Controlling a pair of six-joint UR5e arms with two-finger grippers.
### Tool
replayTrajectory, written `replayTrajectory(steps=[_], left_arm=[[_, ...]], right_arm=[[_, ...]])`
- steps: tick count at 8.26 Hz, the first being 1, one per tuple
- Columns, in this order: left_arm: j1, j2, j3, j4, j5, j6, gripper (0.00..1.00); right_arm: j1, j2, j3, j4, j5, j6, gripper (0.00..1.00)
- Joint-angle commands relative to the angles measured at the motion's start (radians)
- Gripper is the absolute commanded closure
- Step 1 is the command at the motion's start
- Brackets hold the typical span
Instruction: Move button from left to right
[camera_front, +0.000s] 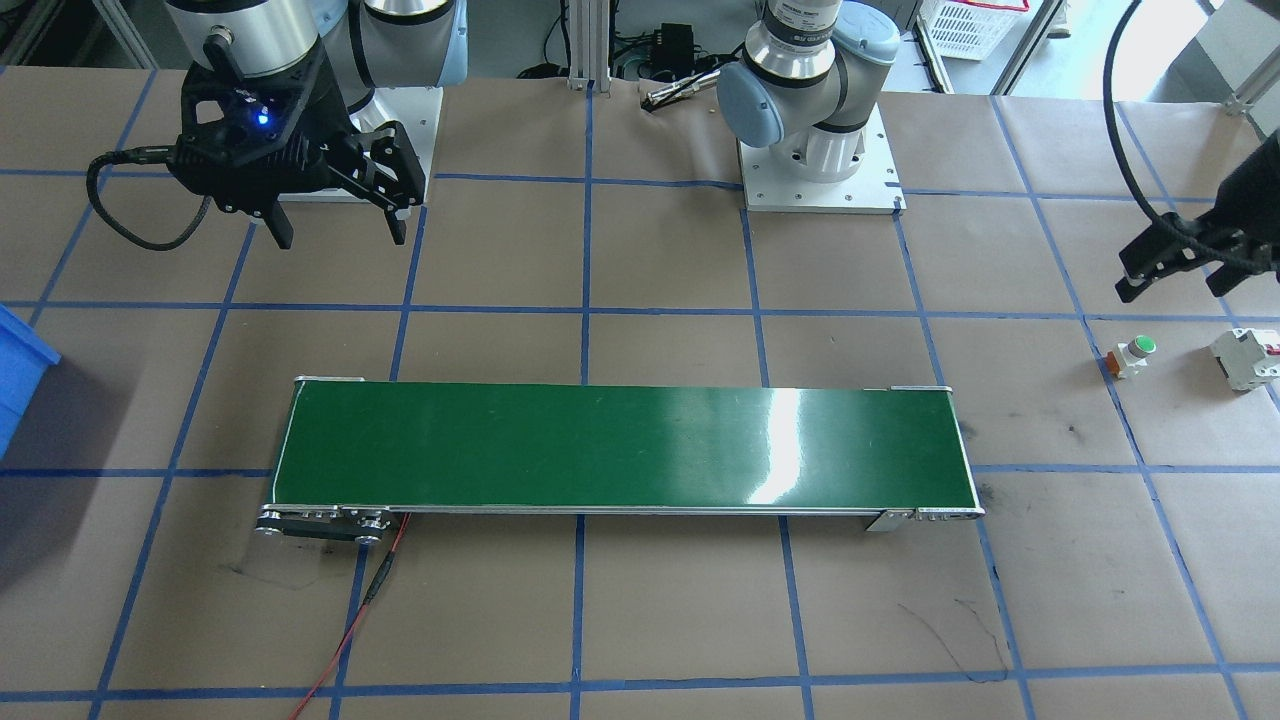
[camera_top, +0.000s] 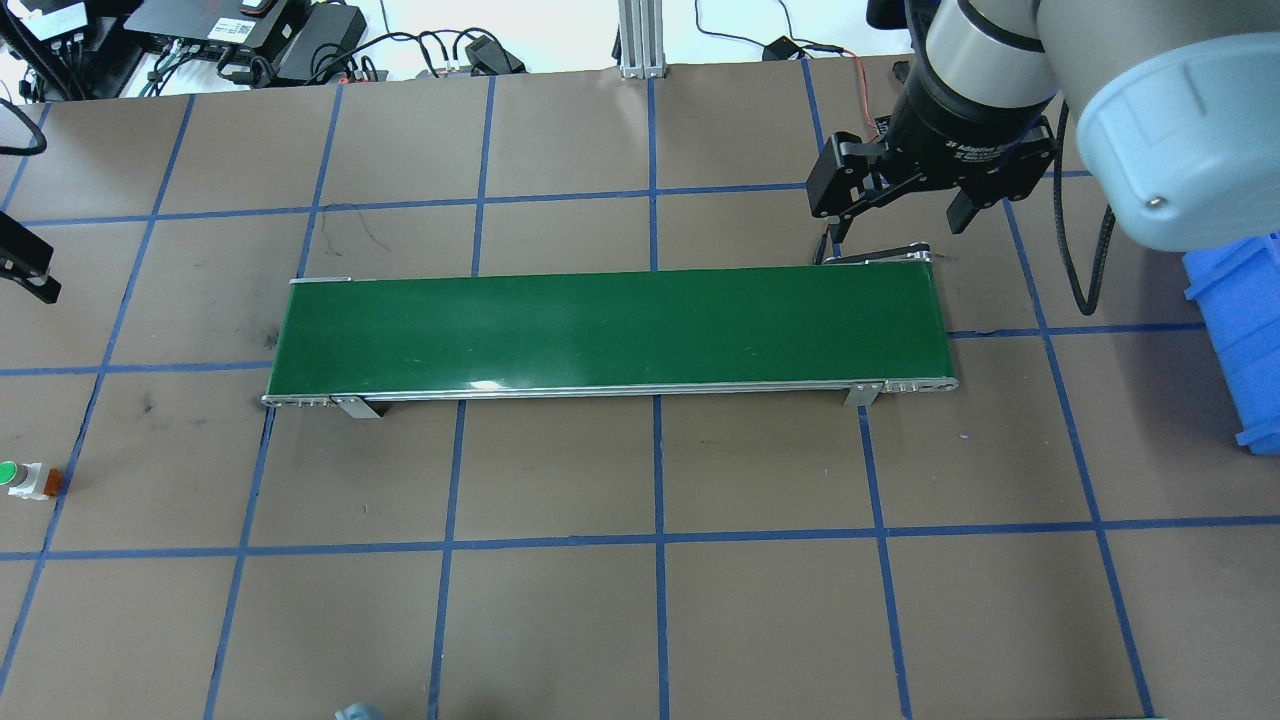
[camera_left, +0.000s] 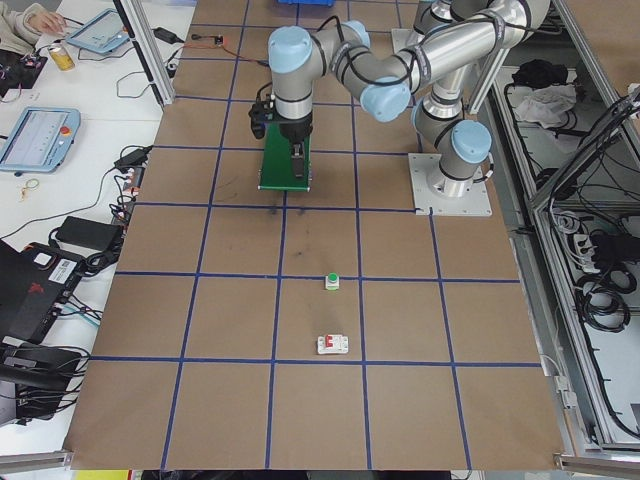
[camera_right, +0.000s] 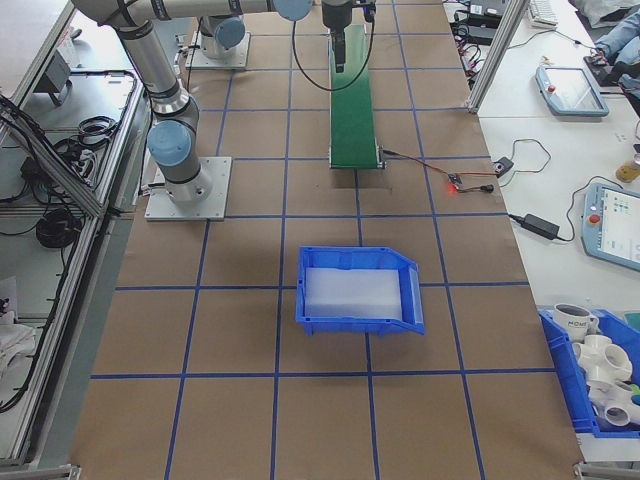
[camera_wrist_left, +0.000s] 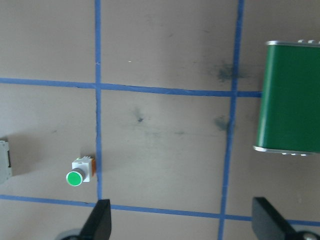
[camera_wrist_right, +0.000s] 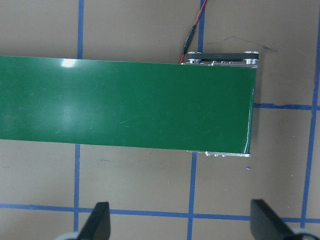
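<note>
We note the button (camera_top: 22, 478) standing upright on the brown papered surface (camera_top: 640, 600) at the far left, green cap upward, orange base against a blue tape line. In the front-facing view a white breaker (camera_front: 1247, 357) sits just beside it, apart. Our left gripper (camera_front: 1175, 270) hangs above the button, not touching it, fingers spread and nothing between them. The green conveyor belt (camera_top: 610, 328) lies across the middle, bare. Our right gripper (camera_top: 893, 205) hovers over the belt's right end, jaws released and holding nothing. A blue bin (camera_top: 1245, 340) stands at the far right.
</note>
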Motion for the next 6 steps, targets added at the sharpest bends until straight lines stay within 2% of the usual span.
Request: replayTrajectory(steps=[1,4,6], left_arm=[[0.086,-0.059,-0.100,0.148,0.048,0.126,0.00],[0.161,-0.103,-0.164,0.172,0.048,0.210,0.00],[0.221,-0.140,-0.212,0.278,0.048,0.305,0.00]], right_arm=[[0.000,-0.002,0.000,0.000,-0.002,0.000,0.00],[0.000,0.000,0.000,-0.002,-0.005,0.000,0.00],[-0.002,0.000,-0.002,0.000,-0.010,-0.005,0.00]])
